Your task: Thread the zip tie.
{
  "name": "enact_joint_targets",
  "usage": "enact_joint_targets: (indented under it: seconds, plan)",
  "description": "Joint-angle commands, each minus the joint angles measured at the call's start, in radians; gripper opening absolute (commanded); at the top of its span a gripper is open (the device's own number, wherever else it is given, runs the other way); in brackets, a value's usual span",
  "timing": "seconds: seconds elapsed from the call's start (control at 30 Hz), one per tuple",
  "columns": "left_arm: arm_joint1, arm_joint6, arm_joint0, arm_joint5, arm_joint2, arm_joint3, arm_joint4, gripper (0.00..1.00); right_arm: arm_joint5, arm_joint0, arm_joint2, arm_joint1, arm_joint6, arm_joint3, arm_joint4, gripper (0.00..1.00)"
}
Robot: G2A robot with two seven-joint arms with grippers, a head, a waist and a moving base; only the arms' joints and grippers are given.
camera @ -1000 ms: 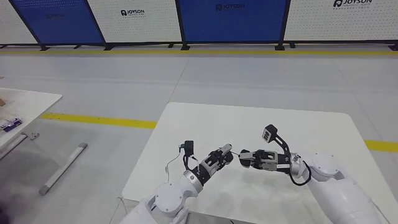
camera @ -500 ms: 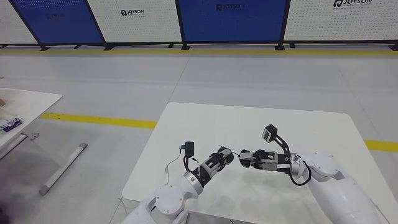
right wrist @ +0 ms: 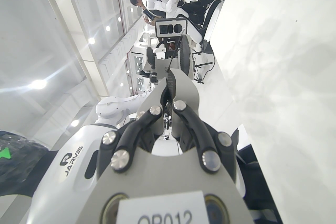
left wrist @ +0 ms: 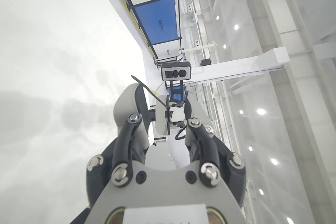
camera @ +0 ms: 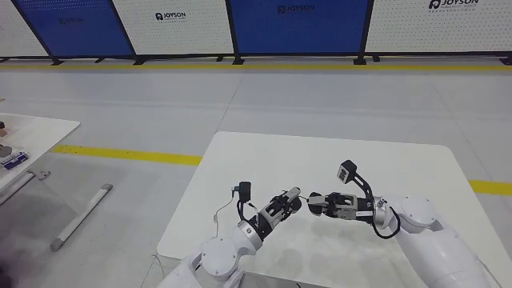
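Note:
Over the middle of the white table (camera: 336,160) my two grippers meet tip to tip. The right gripper (right wrist: 169,78) is shut on a thin black zip tie (right wrist: 172,58), whose free strand runs on toward the left gripper. In the left wrist view the zip tie (left wrist: 149,91) slants across one black finger pad (left wrist: 141,104). The left gripper (left wrist: 164,99) is open, its fingers standing apart just short of the right gripper's tip. From above, the left gripper (camera: 290,201) and right gripper (camera: 314,203) sit a small gap apart, with the zip tie (camera: 302,200) between them.
Bare white tabletop surrounds both arms on all sides. Another white table (camera: 32,136) stands off to the left across the floor, with a grey bar (camera: 80,216) lying beside it.
The left gripper has stayed essentially in place. The right arm has kept still with the zip tie.

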Motion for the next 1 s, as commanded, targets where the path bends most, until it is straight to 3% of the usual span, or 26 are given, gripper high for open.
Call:
enact_joint_targets:
  seconds: [0.0,0.23,0.5,0.57,0.6,0.63,0.97]
  plan:
    - [-0.001,0.001,0.001,-0.003,0.000,0.002,0.005,0.16,0.000,0.000,0.000,0.000,0.000,0.000,0.000,0.00]
    - [-0.002,-0.006,0.004,-0.008,-0.003,0.003,0.009,0.00,0.000,0.000,0.000,0.000,0.000,0.000,0.000,0.00]
    - [-0.004,-0.011,0.005,-0.006,-0.006,0.005,0.015,0.00,0.000,0.000,0.000,0.000,0.000,0.000,0.000,0.00]
    - [-0.004,-0.013,0.008,-0.010,-0.007,0.003,0.018,0.00,0.001,-0.005,0.000,0.000,-0.013,-0.005,-0.002,0.45]
    - [-0.004,-0.013,0.009,-0.011,-0.008,0.002,0.019,0.00,0.003,-0.012,0.002,0.000,-0.028,-0.017,-0.005,0.60]
    - [-0.005,-0.014,0.011,-0.012,-0.008,0.002,0.020,0.00,0.005,-0.017,0.006,0.001,-0.035,-0.026,-0.008,1.00]
    - [-0.007,-0.011,0.012,-0.011,-0.011,0.007,0.026,0.00,0.006,-0.061,0.064,0.017,-0.051,-0.069,-0.011,1.00]
